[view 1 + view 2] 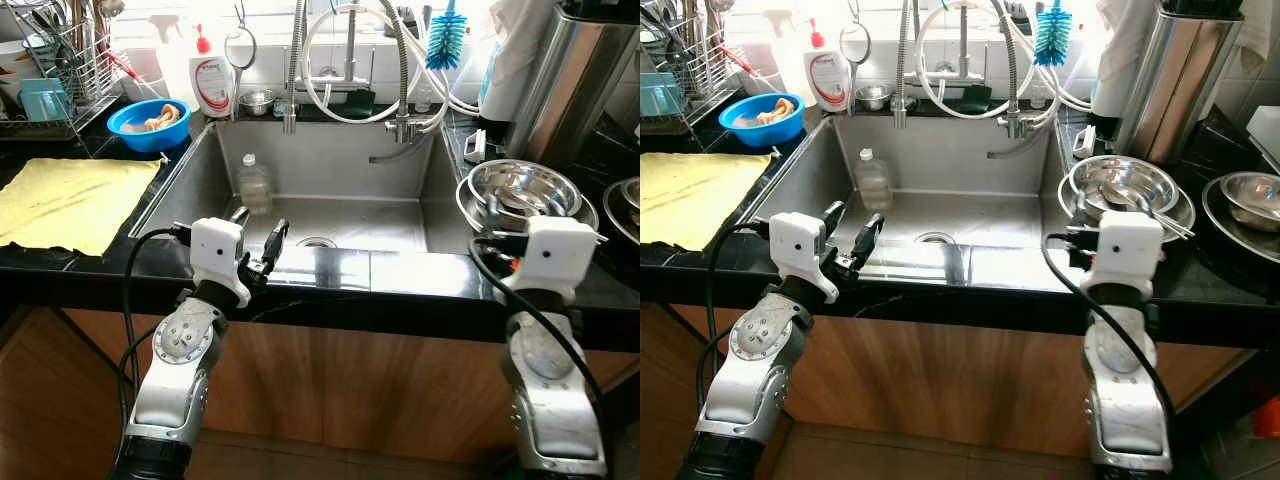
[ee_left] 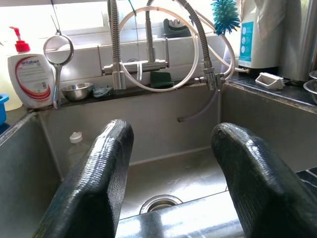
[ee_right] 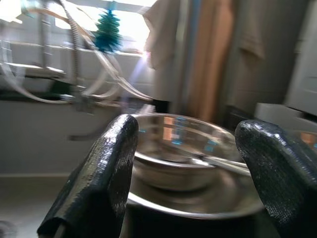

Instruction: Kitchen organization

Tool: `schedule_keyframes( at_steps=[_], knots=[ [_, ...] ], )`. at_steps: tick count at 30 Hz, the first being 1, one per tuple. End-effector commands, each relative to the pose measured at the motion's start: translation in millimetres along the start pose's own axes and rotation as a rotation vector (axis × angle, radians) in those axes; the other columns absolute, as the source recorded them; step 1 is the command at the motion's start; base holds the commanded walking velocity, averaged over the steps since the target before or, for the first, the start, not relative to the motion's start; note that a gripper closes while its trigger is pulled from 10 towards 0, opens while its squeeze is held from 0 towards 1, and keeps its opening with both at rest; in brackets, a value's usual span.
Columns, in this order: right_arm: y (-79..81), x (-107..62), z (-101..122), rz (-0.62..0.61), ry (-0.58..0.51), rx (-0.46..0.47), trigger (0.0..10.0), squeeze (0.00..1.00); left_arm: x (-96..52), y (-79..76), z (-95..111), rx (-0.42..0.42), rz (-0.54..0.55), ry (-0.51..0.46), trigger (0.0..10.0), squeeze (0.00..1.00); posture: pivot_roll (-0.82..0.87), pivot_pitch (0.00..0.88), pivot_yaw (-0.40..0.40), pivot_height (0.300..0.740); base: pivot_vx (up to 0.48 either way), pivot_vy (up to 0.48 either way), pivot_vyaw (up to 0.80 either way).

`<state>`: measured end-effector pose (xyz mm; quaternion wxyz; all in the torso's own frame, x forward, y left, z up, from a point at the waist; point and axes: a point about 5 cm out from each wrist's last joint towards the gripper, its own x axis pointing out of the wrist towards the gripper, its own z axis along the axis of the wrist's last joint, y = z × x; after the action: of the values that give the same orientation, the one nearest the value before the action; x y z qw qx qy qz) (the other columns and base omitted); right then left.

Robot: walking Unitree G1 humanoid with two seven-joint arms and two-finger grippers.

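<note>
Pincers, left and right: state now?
Left pincer: open, holding nothing, over the front edge of the stainless steel sink.
Right pincer: open, holding nothing, facing the shiny steel mixing bowl.

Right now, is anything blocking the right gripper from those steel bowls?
Nothing visible. The right gripper is open and faces the stacked steel bowls on the counter directly, with bare space between its fingers and the bowls.

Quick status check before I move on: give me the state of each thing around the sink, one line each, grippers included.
left gripper: open, holding nothing, above the sink's front edge
right gripper: open, holding nothing, facing the steel bowls
steel bowls: stacked upright on the counter, utensil inside
plastic bottle: upright in the sink, capped
sink: no standing water seen
blue bowl: upright, something inside
yellow cloth: spread flat on the counter
soap dispenser: upright
</note>
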<state>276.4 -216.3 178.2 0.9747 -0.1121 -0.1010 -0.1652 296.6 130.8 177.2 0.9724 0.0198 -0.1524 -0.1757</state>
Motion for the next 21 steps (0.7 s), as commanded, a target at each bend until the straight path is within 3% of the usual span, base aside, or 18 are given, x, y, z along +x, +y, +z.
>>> schedule_keyframes(
  at_steps=[1, 4, 17, 21],
  knots=[
    [-8.4, -0.6, 2.4, -0.044, 0.003, 0.009, 10.0, 0.0, -0.6, 1.5, -3.2, -0.005, -0.003, 0.023, 10.0, 0.0, -0.04, 0.0, 0.058, 0.74, 0.0, 0.0, 0.0],
    [-15.2, -1.1, 1.3, -0.071, 0.027, 0.033, 10.0, 0.0, -1.3, 0.8, -4.2, -0.006, -0.006, 0.026, 10.0, 0.0, -0.05, 0.0, 0.06, 0.74, 0.0, 0.0, 0.0],
    [-12.9, -3.7, 3.3, -0.062, 0.039, 0.047, 10.0, 0.0, -3.7, 0.7, -4.8, -0.008, -0.003, 0.03, 10.0, 0.0, -0.04, 0.0, 0.055, 0.74, 0.0, 0.0, 0.0],
    [-11.5, 0.0, 13.1, -0.041, -0.013, 0.057, 10.0, 0.0, -3.9, -0.1, -5.3, -0.009, -0.002, 0.031, 10.0, 0.0, -0.04, 0.0, 0.054, 0.74, 0.0, 0.0, 0.0]
  ],
)
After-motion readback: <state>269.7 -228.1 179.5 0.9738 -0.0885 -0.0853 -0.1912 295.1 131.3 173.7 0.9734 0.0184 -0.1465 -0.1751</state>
